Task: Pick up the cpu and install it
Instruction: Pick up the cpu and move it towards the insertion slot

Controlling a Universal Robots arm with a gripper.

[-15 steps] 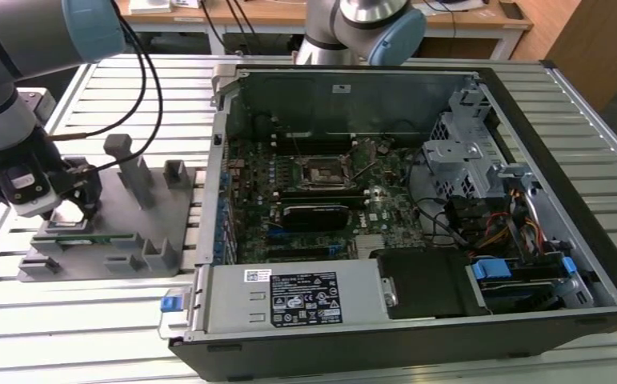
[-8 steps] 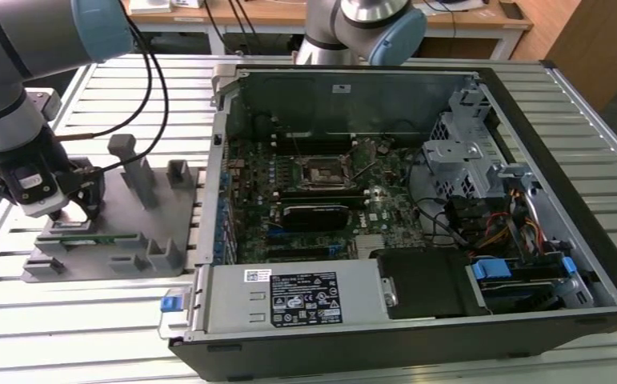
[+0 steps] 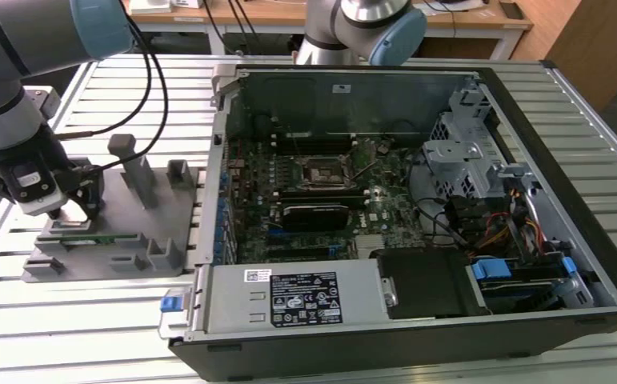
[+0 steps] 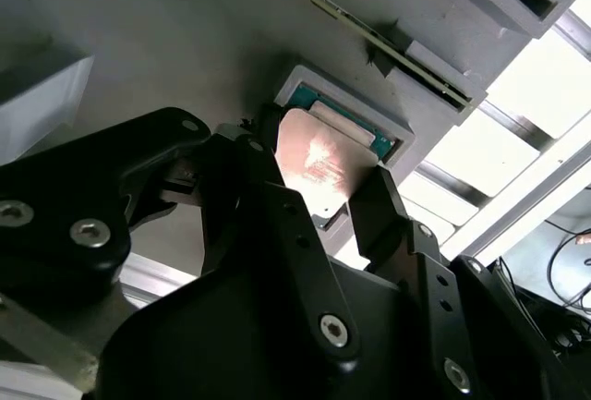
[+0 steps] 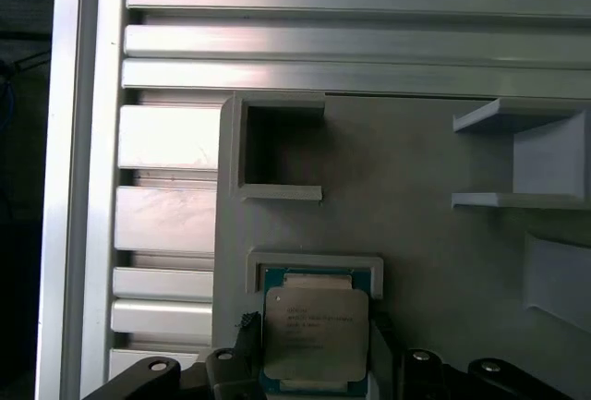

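Note:
The cpu (image 5: 314, 331) is a small square chip with a silvery top; it lies in a shallow pocket of the grey fixture (image 5: 416, 234), and its lid (image 4: 319, 164) glints in the second wrist view. My gripper (image 5: 316, 337) straddles it, one black finger pressed against each of two opposite edges. In the exterior view my gripper (image 3: 74, 212) reaches down onto the left side of the fixture (image 3: 106, 256), at that view's left. The black socket frame (image 3: 322, 172) on the motherboard sits inside the open computer case.
The open computer case (image 3: 564, 184) stands at the exterior view's right, holding a drive cage and cables. A thin green memory stick (image 3: 94, 238) lies in a slot of the fixture. Grey posts (image 3: 138, 172) rise from it. A slatted metal table (image 3: 74, 328) lies underneath.

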